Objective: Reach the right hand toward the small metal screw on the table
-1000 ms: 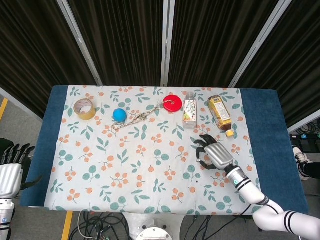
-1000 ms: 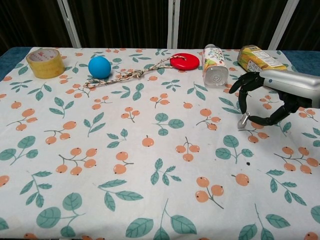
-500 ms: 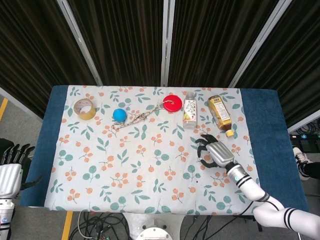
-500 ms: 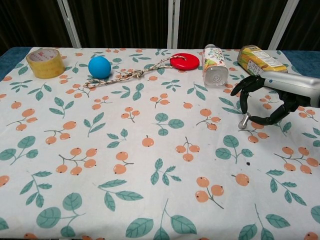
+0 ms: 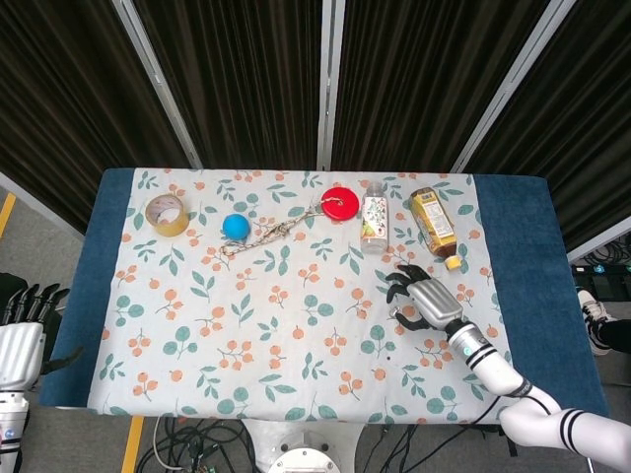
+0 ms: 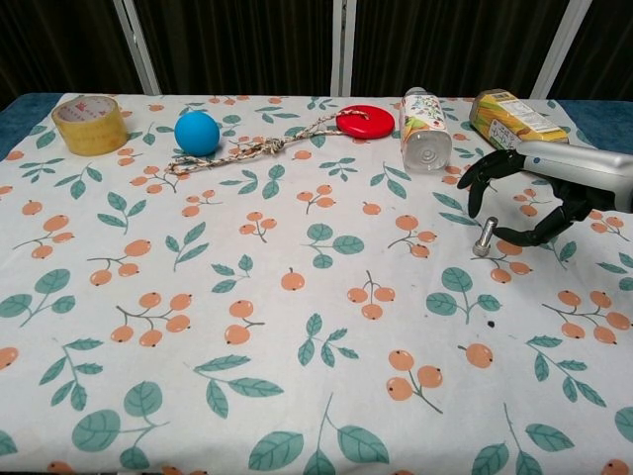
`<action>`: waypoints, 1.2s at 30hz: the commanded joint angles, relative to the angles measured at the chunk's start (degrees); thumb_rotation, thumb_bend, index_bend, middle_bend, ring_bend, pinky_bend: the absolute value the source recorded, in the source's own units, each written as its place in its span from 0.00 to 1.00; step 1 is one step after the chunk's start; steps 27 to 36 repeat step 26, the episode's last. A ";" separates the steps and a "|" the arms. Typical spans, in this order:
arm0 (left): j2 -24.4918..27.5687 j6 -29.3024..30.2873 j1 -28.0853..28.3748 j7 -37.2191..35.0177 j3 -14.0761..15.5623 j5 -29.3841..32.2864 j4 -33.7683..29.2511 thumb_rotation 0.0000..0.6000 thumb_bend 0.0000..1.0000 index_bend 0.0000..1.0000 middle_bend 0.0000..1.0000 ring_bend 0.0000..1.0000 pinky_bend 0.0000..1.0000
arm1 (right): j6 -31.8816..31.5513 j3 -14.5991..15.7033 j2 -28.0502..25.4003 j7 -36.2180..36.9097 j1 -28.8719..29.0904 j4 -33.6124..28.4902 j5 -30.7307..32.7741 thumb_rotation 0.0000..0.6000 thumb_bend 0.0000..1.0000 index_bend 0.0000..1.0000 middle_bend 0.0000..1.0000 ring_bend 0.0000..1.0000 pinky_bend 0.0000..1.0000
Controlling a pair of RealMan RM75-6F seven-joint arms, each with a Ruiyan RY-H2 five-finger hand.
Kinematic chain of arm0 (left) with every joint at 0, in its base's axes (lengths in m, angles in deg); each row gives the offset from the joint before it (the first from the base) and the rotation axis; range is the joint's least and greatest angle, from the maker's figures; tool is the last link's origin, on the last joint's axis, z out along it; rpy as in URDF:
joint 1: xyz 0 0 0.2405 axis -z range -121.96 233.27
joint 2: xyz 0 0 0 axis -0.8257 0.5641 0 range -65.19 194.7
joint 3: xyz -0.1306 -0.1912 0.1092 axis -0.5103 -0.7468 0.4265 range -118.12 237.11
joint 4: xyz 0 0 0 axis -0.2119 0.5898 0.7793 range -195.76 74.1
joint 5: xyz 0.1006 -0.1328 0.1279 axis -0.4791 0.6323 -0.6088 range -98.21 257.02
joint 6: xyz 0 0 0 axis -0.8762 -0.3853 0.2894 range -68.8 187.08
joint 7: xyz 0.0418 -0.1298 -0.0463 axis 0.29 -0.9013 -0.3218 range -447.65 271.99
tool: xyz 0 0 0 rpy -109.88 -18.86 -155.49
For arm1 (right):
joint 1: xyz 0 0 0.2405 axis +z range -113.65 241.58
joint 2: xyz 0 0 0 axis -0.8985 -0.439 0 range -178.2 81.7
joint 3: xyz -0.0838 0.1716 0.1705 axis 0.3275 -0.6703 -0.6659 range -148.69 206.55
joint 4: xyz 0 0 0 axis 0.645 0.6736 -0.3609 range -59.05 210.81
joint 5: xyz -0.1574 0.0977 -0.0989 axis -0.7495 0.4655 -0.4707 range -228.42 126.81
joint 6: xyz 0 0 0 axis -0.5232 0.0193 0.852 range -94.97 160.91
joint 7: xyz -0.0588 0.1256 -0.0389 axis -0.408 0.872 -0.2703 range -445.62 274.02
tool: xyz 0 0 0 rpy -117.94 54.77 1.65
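Observation:
A small metal screw [image 6: 484, 237] stands on the floral tablecloth [image 6: 297, 327] at the right of the chest view. My right hand [image 6: 542, 194] hovers just right of it. Its dark fingers [image 6: 488, 174] arch above the screw and the thumb tip lies close beside it, with nothing gripped. From the head view, the right hand [image 5: 420, 299] lies palm down right of centre and leaves the screw in view. At the bottom left, off the table, my left hand [image 5: 20, 340] is open and idle.
Just behind the right hand lie a clear bottle [image 6: 424, 118] and a yellow-labelled bottle [image 6: 511, 116]. A red disc [image 6: 365, 121], a braided rope [image 6: 252, 148], a blue ball [image 6: 197, 132] and a tape roll [image 6: 89, 123] line the far side.
The right hand's fingers have lifted and spread a little above the screw. The hand itself has shifted slightly right. The left hand has not moved.

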 commanded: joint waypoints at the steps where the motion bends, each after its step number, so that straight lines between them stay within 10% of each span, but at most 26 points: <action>1: 0.05 0.04 0.01 0.03 -0.02 -0.04 -0.05 1.00 0.14 0.16 0.11 0.00 0.00 | -0.32 0.10 -0.47 -0.40 -0.09 -0.42 -0.25 1.00 0.30 0.36 0.16 0.00 0.00; 13: -0.35 0.69 0.58 1.38 -1.01 -0.10 0.63 1.00 0.14 0.16 0.11 0.00 0.00 | -22.89 -0.02 -15.30 -16.83 -12.24 -15.54 -1.73 1.00 0.32 0.21 0.14 0.00 0.00; 22: -0.56 1.85 0.90 3.76 -0.69 -2.05 -0.91 1.00 0.14 0.16 0.11 0.00 0.00 | -35.97 3.43 -21.30 -12.68 -23.74 -21.45 -3.93 1.00 0.32 0.19 0.11 0.00 0.00; 36: -0.13 1.76 1.12 4.50 -0.55 -2.50 -1.91 1.00 0.14 0.16 0.11 0.00 0.00 | -36.71 4.75 -22.06 -11.60 -25.79 -21.69 -5.12 1.00 0.32 0.19 0.11 0.00 0.00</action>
